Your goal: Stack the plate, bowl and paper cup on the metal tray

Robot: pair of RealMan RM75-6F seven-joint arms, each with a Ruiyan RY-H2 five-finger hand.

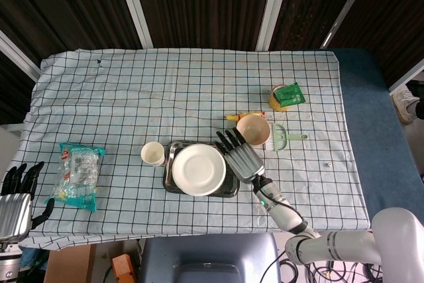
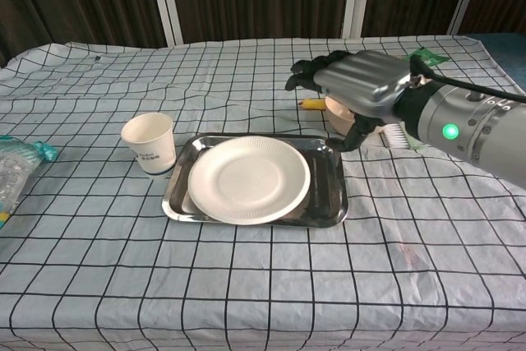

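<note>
A white plate (image 1: 199, 169) (image 2: 248, 179) lies flat on the metal tray (image 1: 232, 187) (image 2: 325, 202) near the table's front. A white paper cup (image 1: 153, 154) (image 2: 149, 142) stands upright just left of the tray. The beige bowl (image 1: 254, 132) (image 2: 335, 110) sits behind the tray's right end, mostly hidden in the chest view. My right hand (image 1: 241, 154) (image 2: 355, 80) hovers open above the tray's right end, fingers spread toward the bowl, holding nothing. My left hand (image 1: 16, 198) rests open off the table's front left corner.
A snack bag (image 1: 78, 174) lies at the left. A yellow can with a green packet (image 1: 285, 97) (image 2: 404, 71) stands at the back right. A green brush (image 1: 286, 138) (image 2: 422, 129) lies right of the bowl, and a small yellow item (image 1: 231, 117) (image 2: 312, 105) sits at the bowl's back left.
</note>
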